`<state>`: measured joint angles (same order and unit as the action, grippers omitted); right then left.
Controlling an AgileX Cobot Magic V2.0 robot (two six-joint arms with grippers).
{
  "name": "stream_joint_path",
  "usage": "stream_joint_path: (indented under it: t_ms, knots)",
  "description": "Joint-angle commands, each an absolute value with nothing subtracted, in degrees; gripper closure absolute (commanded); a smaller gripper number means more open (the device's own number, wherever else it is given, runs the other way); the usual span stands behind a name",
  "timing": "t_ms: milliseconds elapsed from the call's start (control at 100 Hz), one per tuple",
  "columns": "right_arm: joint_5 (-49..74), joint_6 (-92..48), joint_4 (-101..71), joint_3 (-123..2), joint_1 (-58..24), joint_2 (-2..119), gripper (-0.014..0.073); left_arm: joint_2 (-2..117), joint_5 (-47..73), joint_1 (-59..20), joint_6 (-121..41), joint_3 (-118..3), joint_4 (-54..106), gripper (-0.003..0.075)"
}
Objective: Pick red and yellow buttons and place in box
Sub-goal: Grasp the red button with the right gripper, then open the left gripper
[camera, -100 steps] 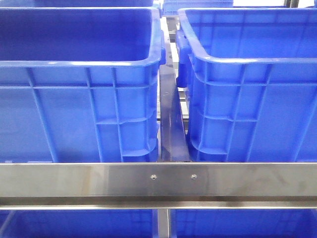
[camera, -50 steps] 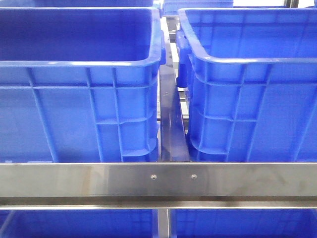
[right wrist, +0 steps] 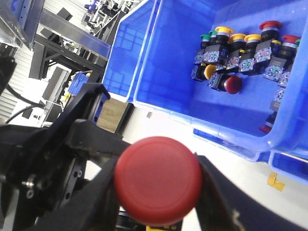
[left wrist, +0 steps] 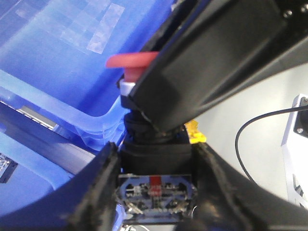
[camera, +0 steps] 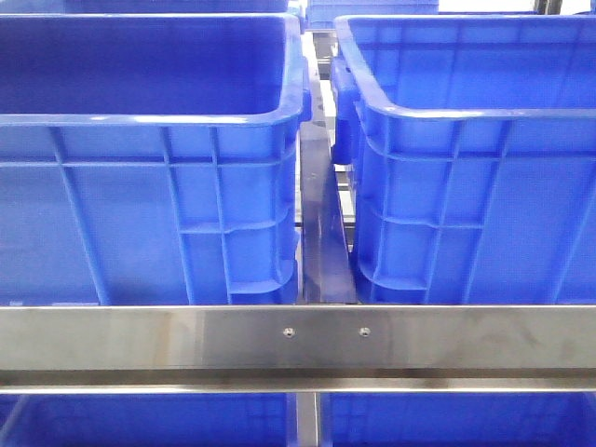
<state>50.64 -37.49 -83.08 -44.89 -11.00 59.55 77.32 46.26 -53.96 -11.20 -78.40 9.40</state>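
A red button with a wide mushroom cap [right wrist: 159, 180] fills the space between the fingers of my right gripper [right wrist: 159, 179], which press on both sides of the cap. In the left wrist view the same red cap [left wrist: 129, 60] sticks out past a black finger of the right gripper [left wrist: 211, 67]. My left gripper [left wrist: 156, 150] is shut on that button's black body [left wrist: 156, 156]. Beyond, a blue box [right wrist: 168, 57] holds several buttons, among them yellow-capped ones [right wrist: 210, 71] and a dark red one [right wrist: 234, 84]. The front view shows neither gripper.
Two large blue crates, left [camera: 149, 121] and right [camera: 447, 116], stand side by side behind a steel rail [camera: 298, 340], with a narrow gap [camera: 321, 223] between them. A black cable [left wrist: 250, 130] crosses a pale surface beside a white device [left wrist: 296, 144].
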Motion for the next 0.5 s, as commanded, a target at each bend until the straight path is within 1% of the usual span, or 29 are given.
stream_joint_path:
  t_ms: [0,20,70,120,330,490]
  knots:
    - [50.97,-38.59,-86.94,-46.98,-11.00,59.07,0.0485,75.47,42.58,-54.22,-11.37,-80.05,10.44,0.0378]
    - [50.97,-38.67,-86.94,-46.98,-11.00,59.07,0.0485,75.47,42.58,-54.22,-11.37,-80.05,10.44,0.0339]
    - [50.97,-39.03,-86.94,-46.98,-11.00,59.07,0.0485,75.47,42.58,-54.22,-11.37,-80.05,10.44,0.0272]
    - [50.73,-39.41,-86.94,-46.98,-11.00,59.07,0.0485,75.47,42.58,-54.22,-11.37,-80.05,10.44,0.0237]
    - [46.81,-41.12,-86.94,-47.49,-11.00,59.00,0.0485,75.47,42.73,-54.22,-11.37,-80.05,10.44,0.0239]
    - [41.36,-43.69,-86.86,-48.69,-10.23,59.00,0.0485,75.37,42.73,-53.62,-10.97,-80.05,10.18,0.0240]
